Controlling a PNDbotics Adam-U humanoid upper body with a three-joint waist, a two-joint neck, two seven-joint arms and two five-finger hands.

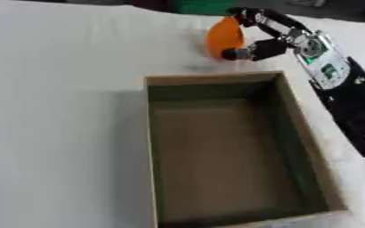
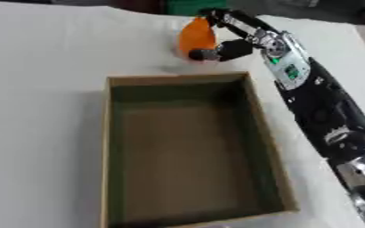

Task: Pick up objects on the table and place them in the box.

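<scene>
Beyond box (image 1: 216, 80) far wall: orange thing (image 1: 223, 36), standing on the table (image 1: 61, 111).
Right hand (image 1: 265, 34): fingers over its top, thumb on the near side, open around it.
Box from hand: nearer the robot, just beside; interior empty.
Long axis: upright, slightly tilted.
Left hand: out of view, so right is nearer.
Look: smooth, rounded, plain orange; kind unclear.

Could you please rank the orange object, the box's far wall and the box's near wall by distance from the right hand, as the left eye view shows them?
From the right hand:
1. Orange object: between the hand's open fingers, beyond the box.
2. Box's far wall: just below the hand in the view.
3. Box's near wall: at the bottom edge, farthest.
</scene>
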